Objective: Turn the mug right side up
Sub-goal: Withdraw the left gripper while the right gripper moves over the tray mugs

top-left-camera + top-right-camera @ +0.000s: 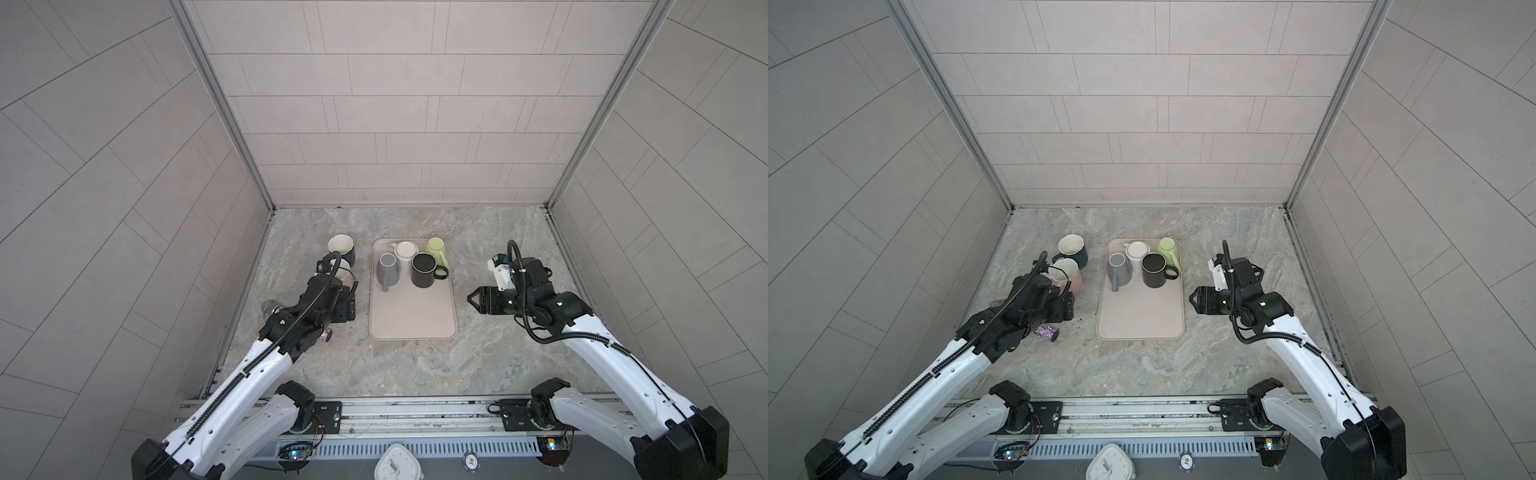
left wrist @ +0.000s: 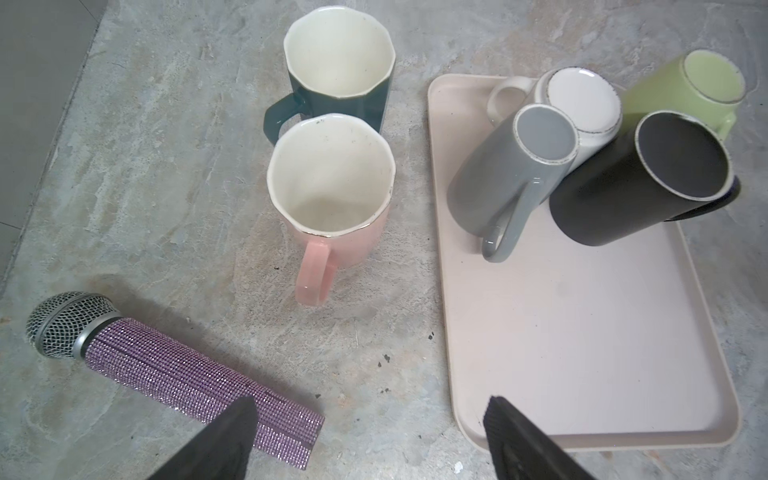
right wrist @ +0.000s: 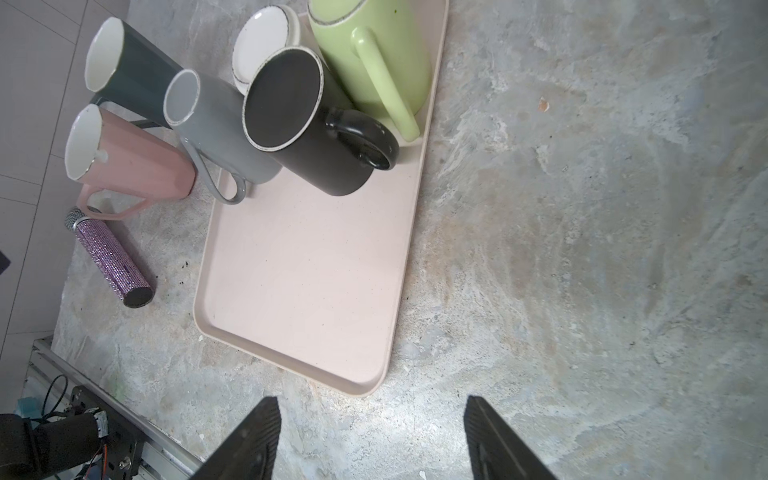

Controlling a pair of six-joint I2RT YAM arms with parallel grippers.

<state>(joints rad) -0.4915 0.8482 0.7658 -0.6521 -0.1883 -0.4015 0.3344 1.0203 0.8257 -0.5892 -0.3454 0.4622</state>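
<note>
Four mugs stand base up at the far end of the beige tray (image 1: 411,316): grey (image 1: 387,268), white (image 1: 406,251), black (image 1: 423,270) and light green (image 1: 436,247). Left of the tray, a pink mug (image 2: 332,199) and a dark green mug (image 2: 338,70) stand on the table with their mouths up. My left gripper (image 2: 370,419) is open just in front of the pink mug's handle, with the end of the purple microphone showing between its fingers. My right gripper (image 1: 471,300) is open and empty beside the tray's right edge, pointing at it.
A purple glitter microphone (image 2: 166,365) lies on the table under my left arm, close to the left finger. Tiled walls close in the marble table on three sides. The near half of the tray holds nothing.
</note>
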